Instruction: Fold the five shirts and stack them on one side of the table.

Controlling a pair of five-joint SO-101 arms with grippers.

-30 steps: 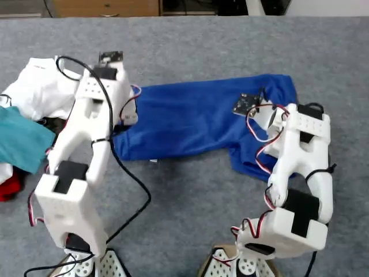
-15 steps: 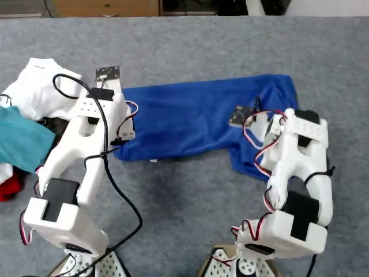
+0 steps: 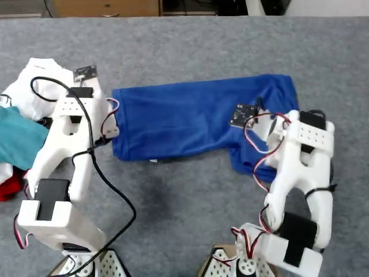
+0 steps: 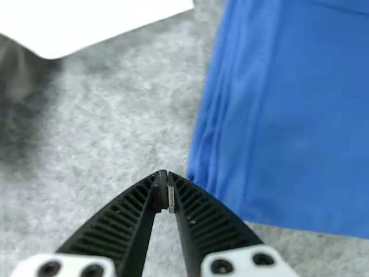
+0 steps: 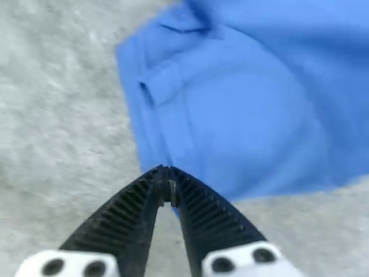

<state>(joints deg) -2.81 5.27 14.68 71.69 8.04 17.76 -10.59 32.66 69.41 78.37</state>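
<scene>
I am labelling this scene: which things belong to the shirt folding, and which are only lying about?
Job: blue shirt, lying on the table; white shirt, teal shirt, red cloth, heaped at one end.
Lying about: wooden cabinet behind the table.

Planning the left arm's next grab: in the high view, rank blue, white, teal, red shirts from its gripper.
1. Blue shirt, just right of the left gripper.
2. White shirt, teal shirt, to its left: too close to call.
3. Red shirt, far left edge.

Bright, even light throughout (shadows faint and soft)
</scene>
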